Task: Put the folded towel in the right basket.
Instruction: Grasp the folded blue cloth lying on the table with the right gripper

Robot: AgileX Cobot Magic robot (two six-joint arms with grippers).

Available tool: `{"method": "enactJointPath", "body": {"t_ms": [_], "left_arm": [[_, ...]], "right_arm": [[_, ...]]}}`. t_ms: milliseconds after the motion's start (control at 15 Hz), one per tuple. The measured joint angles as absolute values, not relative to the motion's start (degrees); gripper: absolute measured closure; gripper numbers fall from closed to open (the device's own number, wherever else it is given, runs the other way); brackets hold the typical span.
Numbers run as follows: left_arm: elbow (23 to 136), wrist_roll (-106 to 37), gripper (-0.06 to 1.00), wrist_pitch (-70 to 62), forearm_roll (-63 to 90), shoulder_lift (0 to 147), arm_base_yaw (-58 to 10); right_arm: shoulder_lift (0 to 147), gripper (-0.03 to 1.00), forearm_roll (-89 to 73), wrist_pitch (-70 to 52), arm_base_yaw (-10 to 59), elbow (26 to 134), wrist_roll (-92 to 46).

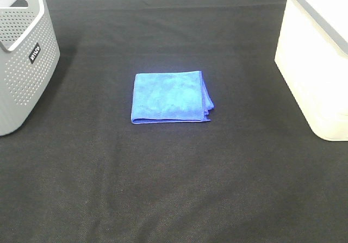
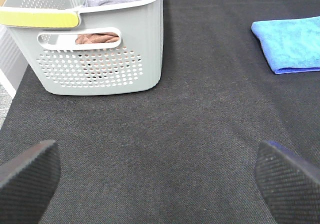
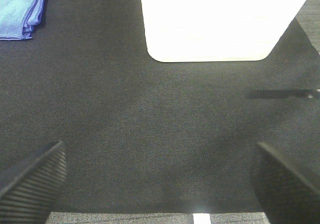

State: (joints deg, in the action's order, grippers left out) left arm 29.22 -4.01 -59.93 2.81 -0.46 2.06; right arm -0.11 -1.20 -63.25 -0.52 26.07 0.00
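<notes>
A blue folded towel (image 1: 170, 98) lies flat on the black cloth in the middle of the table. It also shows in the left wrist view (image 2: 290, 43) and the right wrist view (image 3: 21, 11). The right basket (image 1: 321, 63) is white and stands at the right edge; its wall shows in the right wrist view (image 3: 220, 23). Neither gripper shows in the exterior view. My left gripper (image 2: 160, 184) is open and empty, well short of the towel. My right gripper (image 3: 160, 179) is open and empty, in front of the white basket.
A grey perforated basket (image 1: 24, 58) stands at the left edge; in the left wrist view (image 2: 100, 43) it holds some cloth. The black cloth's front edge (image 3: 150, 214) shows near the right gripper.
</notes>
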Motion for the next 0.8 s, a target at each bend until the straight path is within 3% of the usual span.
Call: {"method": "enactJointPath", "body": {"t_ms": [800], "left_arm": [[29.22,-4.01,-0.05,-59.93,2.81,-0.46,2.06]], "right_arm": [[-0.11,0.01,-1.2,-63.25,-0.52,26.07,0.0]]}}
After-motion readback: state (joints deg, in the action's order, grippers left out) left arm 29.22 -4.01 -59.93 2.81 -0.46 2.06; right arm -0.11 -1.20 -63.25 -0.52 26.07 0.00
